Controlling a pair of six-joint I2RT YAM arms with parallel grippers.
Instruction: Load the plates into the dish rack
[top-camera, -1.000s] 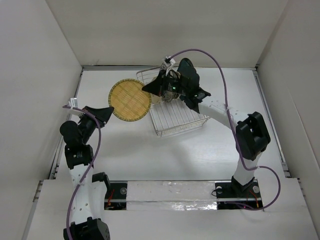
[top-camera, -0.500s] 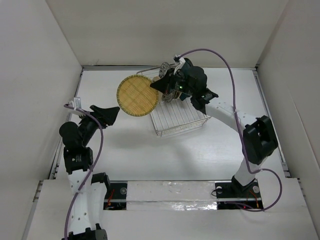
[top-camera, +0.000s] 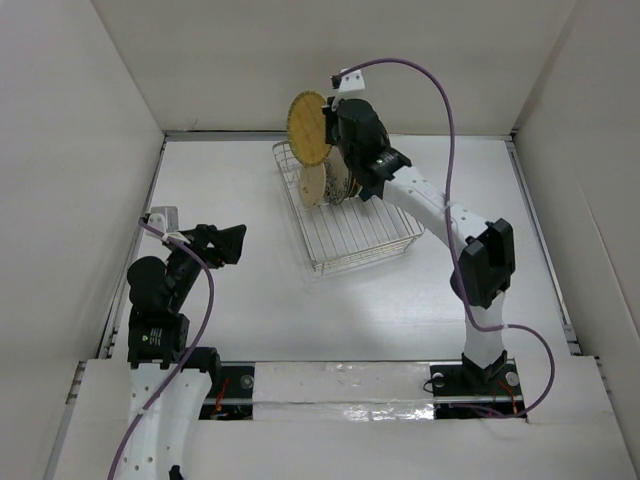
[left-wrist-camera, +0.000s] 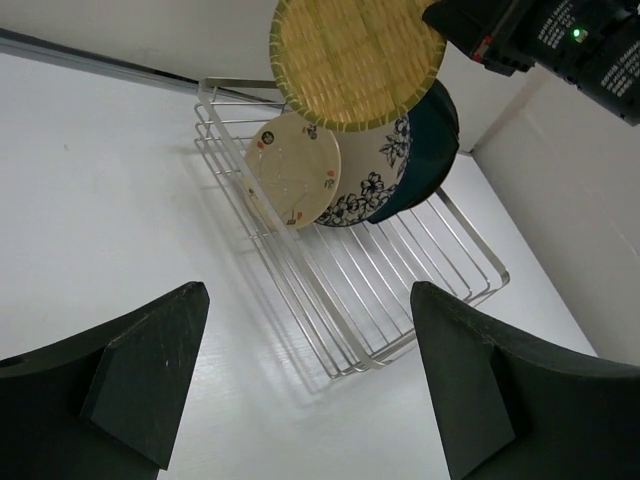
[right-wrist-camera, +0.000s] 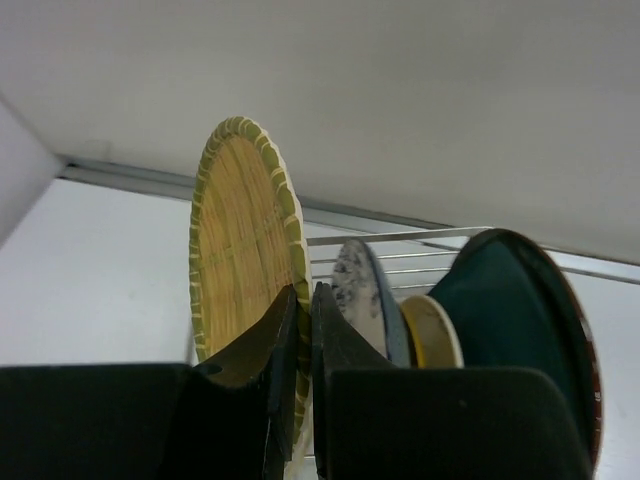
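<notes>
The right gripper (right-wrist-camera: 304, 302) is pressed together on the rim of the yellow plate (right-wrist-camera: 240, 240), one finger on each face. The plate is pinched on edge, nearly upright, lifted over the far-left corner of the rack (top-camera: 365, 262). From the left wrist view its lower rim overlaps the tops of the plates in the rack. Whether it touches them I cannot tell. The right arm reaches from its base at the near right, up and across the rack to the far side.

Four plates stand on edge in the far-left part of the rack, leaning together. The cream plate (left-wrist-camera: 295, 170) with small marks is furthest left. Just right of it is the white plate (left-wrist-camera: 375, 185) with a blue flower pattern. The teal plate (left-wrist-camera: 430, 140) stands behind that one. In the right wrist view a pale yellowish plate edge shows between the patterned plate and the teal one. The rest of the rack, toward the near right, shows bare wires.

The left gripper (top-camera: 225, 243) is spread wide and holds nothing. It hangs over the table (top-camera: 300, 310) at the left, well apart from the rack, with its fingers pointing toward the rack. The left arm rises from the near-left base.
</notes>
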